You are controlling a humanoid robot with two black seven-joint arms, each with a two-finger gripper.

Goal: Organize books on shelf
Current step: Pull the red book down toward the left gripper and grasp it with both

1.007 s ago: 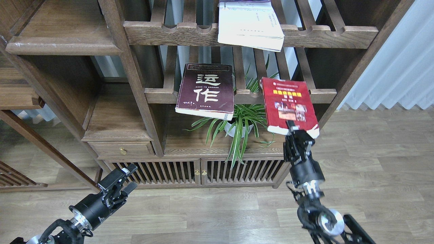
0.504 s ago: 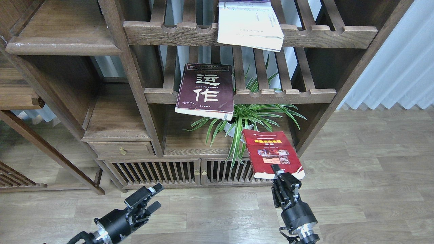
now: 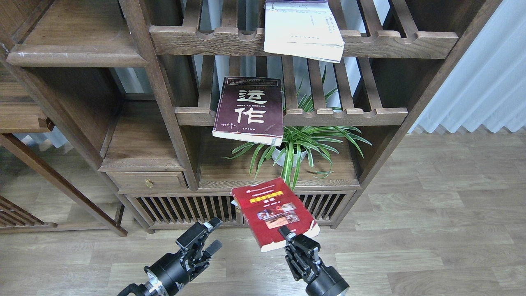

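My right gripper (image 3: 289,239) is shut on the near edge of the small red book (image 3: 272,211) with cover photos and holds it flat in the air in front of the low cabinet. My left gripper (image 3: 205,236) is open and empty, just left of the red book. The dark maroon book (image 3: 250,110) with white characters lies on the middle slatted rack and overhangs its front rail. The thick white book (image 3: 302,29) lies on the upper slatted rack. The solid dark-brown shelf (image 3: 76,55) with a scuffed front edge is at the upper left.
A potted spider plant (image 3: 294,150) stands on the cabinet top under the middle rack. The low cabinet with slatted doors (image 3: 197,207) is right behind both grippers. A small drawer (image 3: 148,180) is at the left. Wooden floor and a white curtain (image 3: 476,74) lie to the right.
My right gripper has carried the red book off the middle rack, down and left, to in front of the low cabinet. My left gripper has moved right toward it.
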